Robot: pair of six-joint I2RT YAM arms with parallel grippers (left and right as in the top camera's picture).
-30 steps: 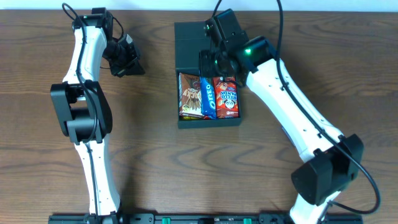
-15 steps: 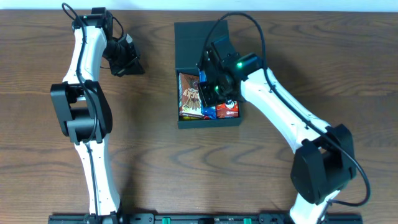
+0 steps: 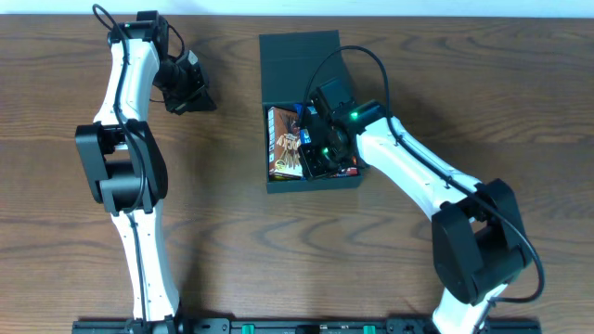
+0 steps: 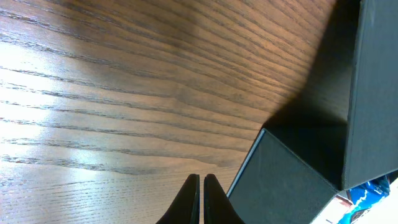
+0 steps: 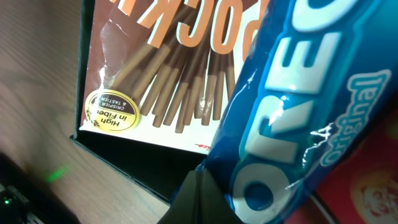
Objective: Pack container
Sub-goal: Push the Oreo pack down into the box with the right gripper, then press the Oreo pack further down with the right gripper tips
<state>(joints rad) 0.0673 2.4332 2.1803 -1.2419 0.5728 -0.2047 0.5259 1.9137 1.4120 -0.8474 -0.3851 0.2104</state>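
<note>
The dark teal container (image 3: 312,183) sits at the table's top centre, its flap lid (image 3: 299,63) open and lying flat behind it. Inside are a brown Pocky box (image 3: 282,141), a blue Oreo packet (image 5: 298,118) and a red snack packet (image 5: 370,186). My right gripper (image 3: 320,153) is down inside the container with its fingers (image 5: 199,190) shut, their tips against the Oreo packet's edge by the container wall. My left gripper (image 3: 192,93) is shut and empty over bare wood to the left of the container (image 4: 283,183); its closed fingers show in the left wrist view (image 4: 200,190).
The wooden table (image 3: 223,232) also holds a blue item under the right arm. The left arm reaches along the far left side. The right arm crosses from the lower right up to the container.
My right gripper has moved from over the lid's hinge down and forward into the container, now covering the Oreo and red packets from above. The left arm has not moved.
</note>
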